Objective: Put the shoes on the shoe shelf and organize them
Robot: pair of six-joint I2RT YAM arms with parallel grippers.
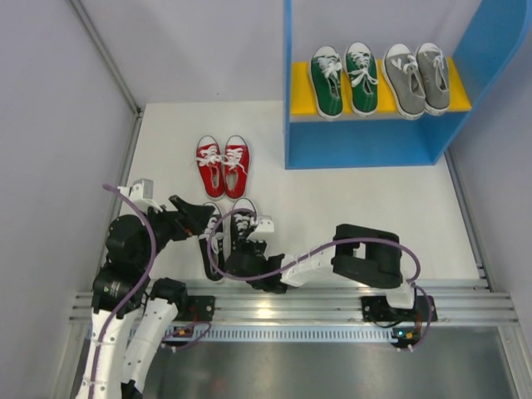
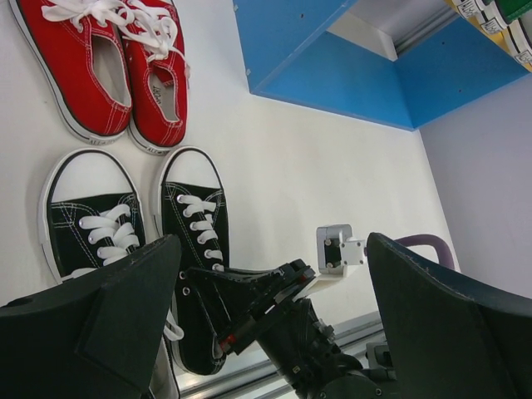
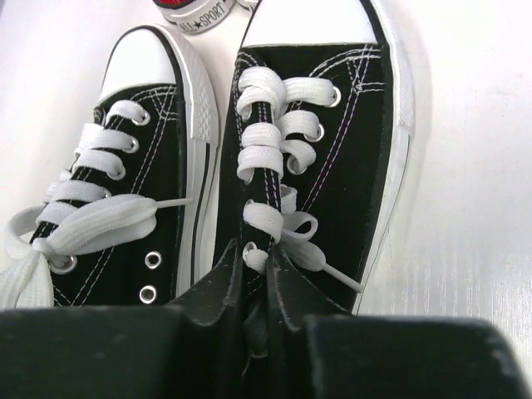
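Black low-top canvas sneakers with white laces and toe caps are found side by side on the white surface, toes pointed away from the arm bases, with the red canvas pair just beyond them. The blue shoe shelf stands well apart, far and to the right. Its yellow upper board is taken across its width by the green pair and the grey pair, so the lower bay is judged the destination. The right pincer is seen drawn nearly together on the right-hand black sneaker, pinching the tongue just below the lowest lace crossing. The left-hand black sneaker is untouched. The left pincer is spread wide and hovers high beside the pair, holding nothing. The step in hand is judged to be securing and lifting one black shoe. A tongue is soft cloth, so the toe is likely to droop. The lift is best made slowly, and the hold checked before any travel. A loose lace end lies by the fingers and should be watched for snagging. The path is best kept to the right of the red pair. The shoe would need to be carried low, under the yellow board. The two pincers sit close together, so the left one is better held off during the lift.
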